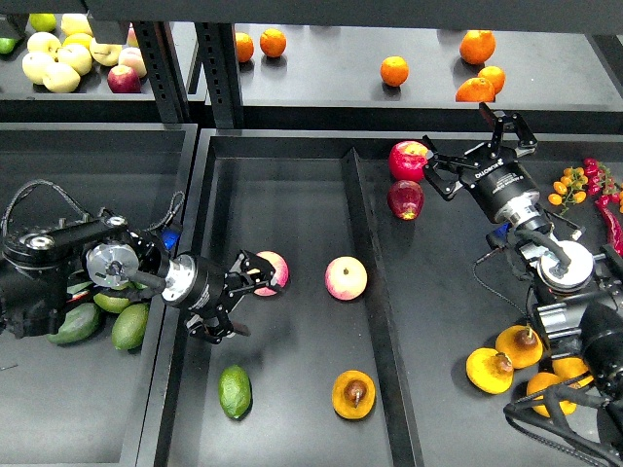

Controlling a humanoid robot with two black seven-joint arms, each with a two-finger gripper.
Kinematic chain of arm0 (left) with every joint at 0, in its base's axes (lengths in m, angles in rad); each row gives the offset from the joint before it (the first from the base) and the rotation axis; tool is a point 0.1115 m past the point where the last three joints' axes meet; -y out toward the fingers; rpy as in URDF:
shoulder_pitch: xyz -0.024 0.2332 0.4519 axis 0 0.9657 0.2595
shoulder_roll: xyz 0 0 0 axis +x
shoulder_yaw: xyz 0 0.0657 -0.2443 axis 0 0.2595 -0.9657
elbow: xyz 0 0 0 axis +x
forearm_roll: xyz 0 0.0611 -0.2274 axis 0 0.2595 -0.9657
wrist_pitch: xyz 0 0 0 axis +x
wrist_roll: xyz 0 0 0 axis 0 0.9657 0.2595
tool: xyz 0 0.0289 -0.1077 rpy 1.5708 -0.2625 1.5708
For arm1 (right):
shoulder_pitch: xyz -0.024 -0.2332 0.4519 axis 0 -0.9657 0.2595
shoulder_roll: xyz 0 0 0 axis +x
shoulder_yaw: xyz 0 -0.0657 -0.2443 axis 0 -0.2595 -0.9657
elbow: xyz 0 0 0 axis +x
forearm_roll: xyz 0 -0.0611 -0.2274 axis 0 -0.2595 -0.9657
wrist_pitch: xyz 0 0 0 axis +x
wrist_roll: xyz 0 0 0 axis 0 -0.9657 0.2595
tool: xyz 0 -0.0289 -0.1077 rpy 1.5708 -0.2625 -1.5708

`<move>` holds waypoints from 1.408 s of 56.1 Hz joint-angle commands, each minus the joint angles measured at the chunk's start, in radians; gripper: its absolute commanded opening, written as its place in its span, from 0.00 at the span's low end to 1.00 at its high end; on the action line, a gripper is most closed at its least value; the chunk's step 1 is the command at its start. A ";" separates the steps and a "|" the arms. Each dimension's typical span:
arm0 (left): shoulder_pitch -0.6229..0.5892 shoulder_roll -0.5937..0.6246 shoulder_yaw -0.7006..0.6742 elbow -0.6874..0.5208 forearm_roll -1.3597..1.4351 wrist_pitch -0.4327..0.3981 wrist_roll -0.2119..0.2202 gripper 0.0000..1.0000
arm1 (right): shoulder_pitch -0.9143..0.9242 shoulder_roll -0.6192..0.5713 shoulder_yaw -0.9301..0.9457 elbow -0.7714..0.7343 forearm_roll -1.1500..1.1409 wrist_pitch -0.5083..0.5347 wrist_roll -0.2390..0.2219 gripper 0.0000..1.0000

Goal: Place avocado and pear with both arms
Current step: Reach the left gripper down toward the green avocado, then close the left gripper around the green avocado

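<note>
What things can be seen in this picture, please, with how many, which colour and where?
avocado: one, bright green, front of the middle tray.
pear: one half, orange-yellow with a dark pit, right of the avocado.
pink-yellow apples: two, middle tray; one lies at the left gripper.
red apples: two, back of the right tray.
halved fruits: about four, orange-yellow, front right, partly hidden.
green fruits: several, left tray, partly under the left arm.
oranges: about seven, back shelf.
pale yellow fruits: a pile, back shelf, far left.
small red and orange fruits: a cluster, right edge.
left gripper: open, beside a pink-yellow apple.
right gripper: open, holding nothing.
</note>
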 commanded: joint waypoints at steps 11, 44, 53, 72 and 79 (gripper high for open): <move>0.051 -0.015 0.082 0.021 0.065 0.000 0.000 0.92 | -0.001 0.000 0.000 -0.012 0.000 0.000 0.000 1.00; 0.093 -0.087 0.085 0.089 0.089 0.000 0.000 0.92 | -0.001 0.000 0.000 -0.012 0.000 0.000 0.000 1.00; 0.102 -0.090 0.085 0.096 0.089 0.000 0.000 0.92 | -0.003 0.000 0.000 -0.010 0.000 0.000 0.000 1.00; 0.133 -0.106 0.085 0.113 0.114 0.000 0.000 0.92 | -0.003 0.000 0.001 -0.009 0.000 0.000 0.000 1.00; 0.133 -0.107 0.085 0.113 0.117 0.000 0.000 0.90 | -0.003 0.000 0.001 -0.009 0.000 0.000 0.000 1.00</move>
